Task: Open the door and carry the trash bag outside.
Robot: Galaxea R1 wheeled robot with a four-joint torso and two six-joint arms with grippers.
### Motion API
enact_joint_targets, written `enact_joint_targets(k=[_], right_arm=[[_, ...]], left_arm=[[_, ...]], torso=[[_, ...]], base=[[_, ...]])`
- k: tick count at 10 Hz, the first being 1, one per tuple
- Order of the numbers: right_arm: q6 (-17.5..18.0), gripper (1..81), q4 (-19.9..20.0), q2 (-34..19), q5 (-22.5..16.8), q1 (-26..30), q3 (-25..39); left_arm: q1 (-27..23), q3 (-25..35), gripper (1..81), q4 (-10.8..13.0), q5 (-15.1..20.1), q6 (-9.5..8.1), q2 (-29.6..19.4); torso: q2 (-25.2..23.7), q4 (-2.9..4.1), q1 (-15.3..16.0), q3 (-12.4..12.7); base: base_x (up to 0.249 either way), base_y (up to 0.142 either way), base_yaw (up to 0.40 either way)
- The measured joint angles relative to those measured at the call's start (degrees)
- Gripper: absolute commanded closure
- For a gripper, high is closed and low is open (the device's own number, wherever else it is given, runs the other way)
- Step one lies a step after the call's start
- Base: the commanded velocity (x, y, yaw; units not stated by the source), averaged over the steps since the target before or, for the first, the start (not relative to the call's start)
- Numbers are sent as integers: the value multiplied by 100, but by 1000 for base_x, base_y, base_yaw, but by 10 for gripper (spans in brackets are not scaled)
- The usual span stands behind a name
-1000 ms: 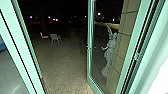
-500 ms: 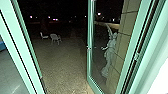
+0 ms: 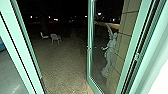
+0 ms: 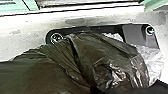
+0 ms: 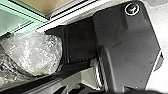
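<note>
Head view, left to right: something blue at the edge above pale floor, then the left pale-green frame post. Through the doorway, paved ground with a white chair and, just beside it, a second white piece of furniture, chair or table, can't tell which. Dark sky behind, a few small lights low in it. Next the glass door, open, standing swung away from the robot. Pale statue with one arm up, seen through its glass, beside a tan block wall. Then the right frame post.

Left wrist view: the trash bag, dark, crumpled and shiny in places, lies across part of the robot's dark base plate. Clear plastic is right up against it. Left gripper: can't tell how far open or whether it has hold of the bag.

Right wrist view: clear crinkled plastic again, bunched near the base plate, with dark film next to it. Green framing just past that. Right gripper: can't tell how far open, can't tell if it has hold of anything
</note>
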Motion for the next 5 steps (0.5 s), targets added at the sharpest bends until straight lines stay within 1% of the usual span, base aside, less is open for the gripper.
enact_joint_targets(k=[2,3,5], right_arm=[[13,10,9,26,20,0,0],[-6,10,1,-55,13,13,-22],[41,10,17,41,20,-17,-13]], left_arm=[[4,-32,811,0,-9,0,-33],[-21,0,811,0,-16,1,33],[12,2,811,0,-9,0,26]], torso=[[2,0,0,0],[2,0,5,0],[0,0,2,0]], base=[[0,-81,0],[0,-81,0],[0,-73,0]])
